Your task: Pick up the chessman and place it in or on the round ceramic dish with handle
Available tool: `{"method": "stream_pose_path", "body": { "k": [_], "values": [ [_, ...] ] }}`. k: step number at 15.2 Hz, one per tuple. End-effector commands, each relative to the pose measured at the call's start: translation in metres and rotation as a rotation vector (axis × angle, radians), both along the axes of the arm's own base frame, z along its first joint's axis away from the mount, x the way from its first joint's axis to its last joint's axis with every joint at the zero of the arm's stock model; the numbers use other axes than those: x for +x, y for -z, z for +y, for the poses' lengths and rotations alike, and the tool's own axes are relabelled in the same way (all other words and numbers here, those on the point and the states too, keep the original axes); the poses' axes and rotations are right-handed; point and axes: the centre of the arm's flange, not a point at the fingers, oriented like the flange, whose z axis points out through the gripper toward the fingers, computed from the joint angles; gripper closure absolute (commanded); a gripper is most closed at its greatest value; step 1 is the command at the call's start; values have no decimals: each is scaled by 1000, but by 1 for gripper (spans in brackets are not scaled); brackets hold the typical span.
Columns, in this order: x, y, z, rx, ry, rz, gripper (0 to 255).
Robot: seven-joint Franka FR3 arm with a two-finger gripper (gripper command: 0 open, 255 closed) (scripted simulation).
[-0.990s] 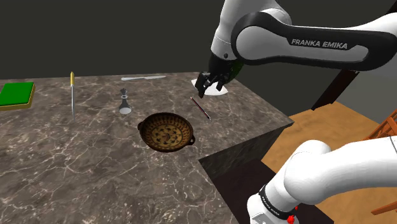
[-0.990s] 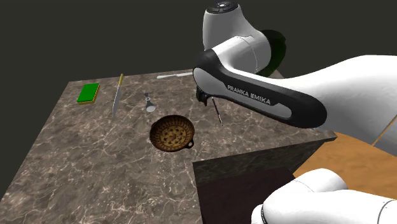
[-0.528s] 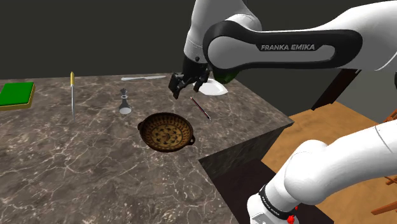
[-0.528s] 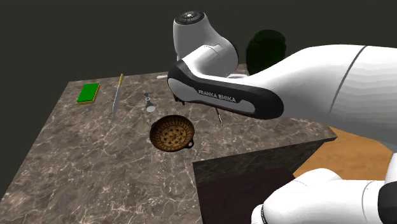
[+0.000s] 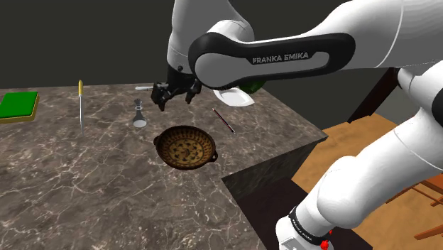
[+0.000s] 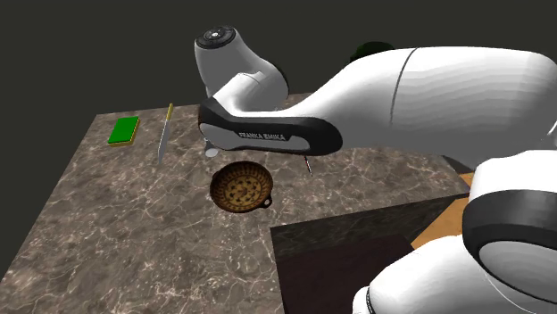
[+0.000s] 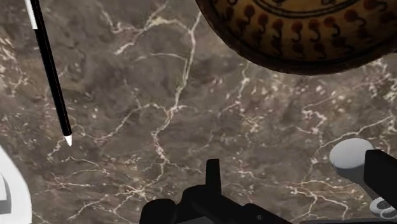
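Observation:
The chessman [image 5: 140, 115] is a small grey piece on the dark marble counter [image 5: 85, 170], behind and to the shoulder view's left of the dish. The dish [image 5: 185, 147] is round and brown, with a dotted pattern inside and a small handle toward the counter's edge; it also appears in the second exterior view [image 6: 242, 187]. My black gripper [image 5: 176, 94] hovers open and holds nothing, above the counter just to the shoulder view's right of the chessman. In the wrist view the chessman [image 7: 350, 159] lies beside one finger, outside the gripper [image 7: 297, 167], and the dish's rim [image 7: 305, 38] is ahead.
A green block [image 5: 18, 105] and a yellow-handled knife [image 5: 80, 104] lie at the shoulder view's far left. A white plate [image 5: 236, 98], a thin dark stick [image 5: 223, 120] and a pale utensil [image 5: 145, 88] sit behind the dish. The counter ends at the right above a wooden floor [image 5: 369, 149].
The arm has swung toward the shoulder view's left, carrying the open gripper from above the white plate to a spot near the chessman. Nothing on the counter moved.

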Motion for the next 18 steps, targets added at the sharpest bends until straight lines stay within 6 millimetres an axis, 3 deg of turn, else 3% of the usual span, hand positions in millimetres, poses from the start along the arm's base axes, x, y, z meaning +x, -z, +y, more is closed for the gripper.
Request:
{"method": "stream_pose_path", "body": {
  "k": [1, 7, 14, 18],
  "values": [
    [13, 2, 21, 8, -2, -19, 0],
    [46, 9, 83, 27, -11, -75, 0],
    [60, 44, 82, 27, -11, -75, 0],
    [61, 46, 82, 27, -11, -75, 0]
  ]
}}
